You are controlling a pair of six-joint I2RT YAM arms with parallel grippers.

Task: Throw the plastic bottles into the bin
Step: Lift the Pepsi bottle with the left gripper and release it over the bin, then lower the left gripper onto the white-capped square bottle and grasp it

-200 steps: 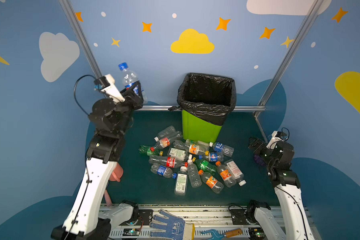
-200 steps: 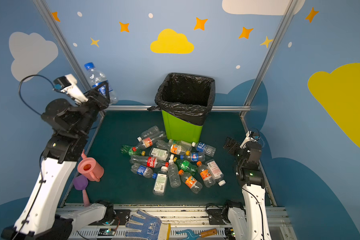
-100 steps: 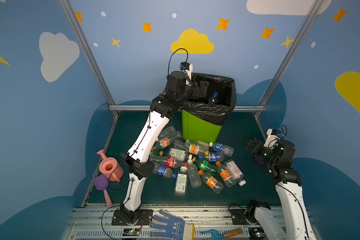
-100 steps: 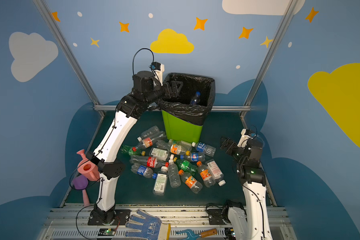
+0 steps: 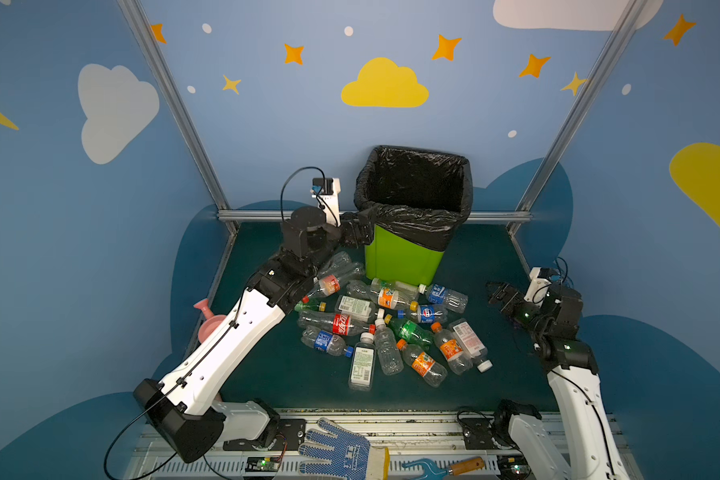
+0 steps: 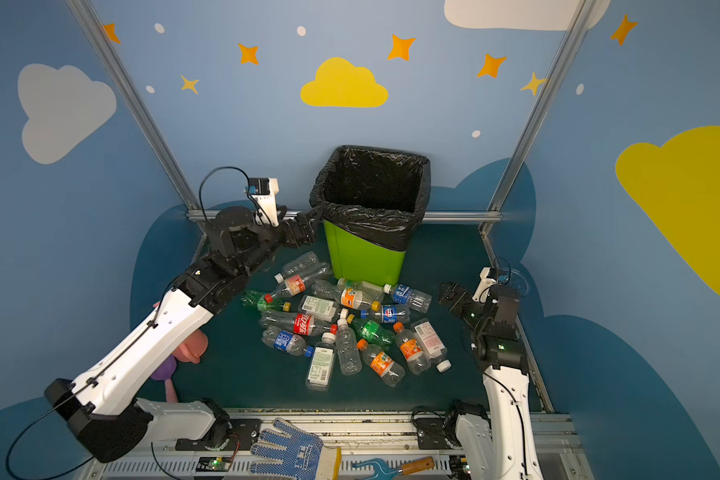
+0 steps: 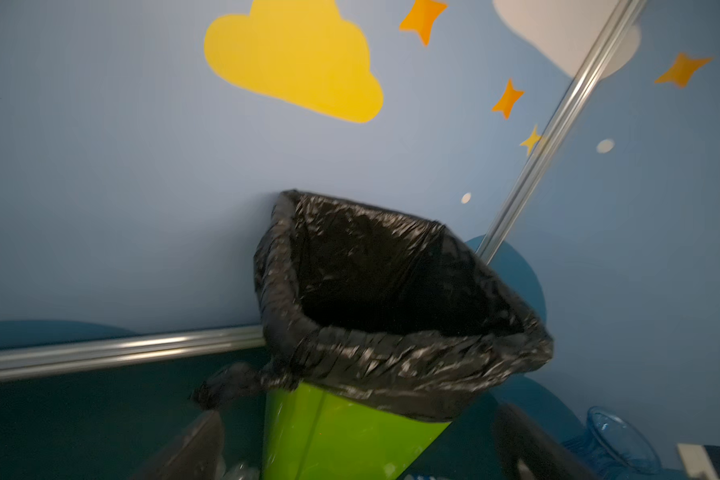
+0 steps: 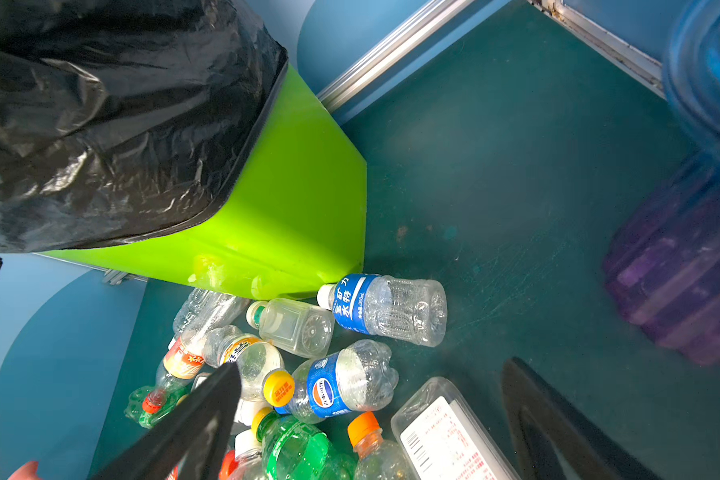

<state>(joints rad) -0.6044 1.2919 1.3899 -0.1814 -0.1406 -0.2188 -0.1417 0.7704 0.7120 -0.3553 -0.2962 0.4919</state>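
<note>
Now that the left gripper has let go, its jaws are empty and it sits beside the bin.
While it held a blue-capped bottle high at the far left 1 second ago and reached over the black liner 0.5 seconds ago, it now sits low, just left of the bin's rim, with its jaws spread wide and holding nothing. The bin's dark inside hides the bottle, though it has most likely dropped in. Just near of the bin, the plastic bottles lie in the same heap, well over 10 of them, so the task is far from done. At the right, the right gripper has barely shifted, jaws wide and empty, facing the heap's right edge.
</note>
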